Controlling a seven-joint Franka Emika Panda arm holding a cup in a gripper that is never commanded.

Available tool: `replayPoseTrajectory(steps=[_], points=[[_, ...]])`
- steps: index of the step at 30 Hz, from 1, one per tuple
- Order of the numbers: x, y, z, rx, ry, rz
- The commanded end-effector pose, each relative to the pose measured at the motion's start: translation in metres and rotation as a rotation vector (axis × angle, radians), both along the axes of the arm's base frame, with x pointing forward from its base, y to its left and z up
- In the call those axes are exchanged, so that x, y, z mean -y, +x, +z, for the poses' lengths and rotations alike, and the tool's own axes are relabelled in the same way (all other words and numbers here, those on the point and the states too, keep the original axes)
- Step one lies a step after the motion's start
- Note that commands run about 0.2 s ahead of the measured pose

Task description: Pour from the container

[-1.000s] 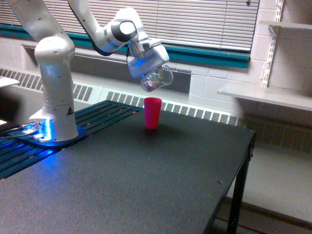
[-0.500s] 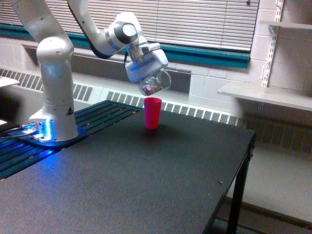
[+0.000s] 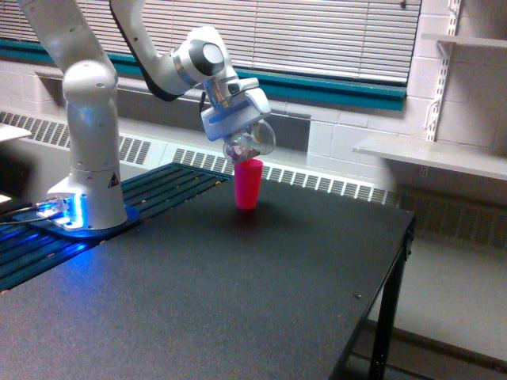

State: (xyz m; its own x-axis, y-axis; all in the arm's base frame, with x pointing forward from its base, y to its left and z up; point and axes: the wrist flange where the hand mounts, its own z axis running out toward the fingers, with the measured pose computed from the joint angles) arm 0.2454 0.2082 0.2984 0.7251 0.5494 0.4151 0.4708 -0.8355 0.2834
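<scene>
Pouring looked only partly done: my claw (image 3: 240, 127) gripped the see-through container (image 3: 249, 142), tipped right over the pink cup (image 3: 247, 184) on the tabletop (image 3: 238, 293), with small pieces left inside to tip out.

Clear container (image 3: 250, 141) tilted in gripper (image 3: 238, 127) over pink cup (image 3: 248, 183), black table (image 3: 238, 293)

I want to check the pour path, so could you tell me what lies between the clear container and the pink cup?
Nothing: in the exterior view the tilted container hangs directly above the pink cup, almost at its rim.
</scene>
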Motion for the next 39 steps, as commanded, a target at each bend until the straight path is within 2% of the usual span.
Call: replayPoseTrajectory(steps=[1,16,28,39], points=[[-0.002,-0.018,-0.015,-0.034,-0.002,-0.012],[-0.021,-0.038,-0.016,-0.053,-0.02,0.04],[-0.01,-0.028,-0.003,-0.047,-0.061,0.051],[-0.009,-0.029,0.004,-0.054,-0.108,0.092]])
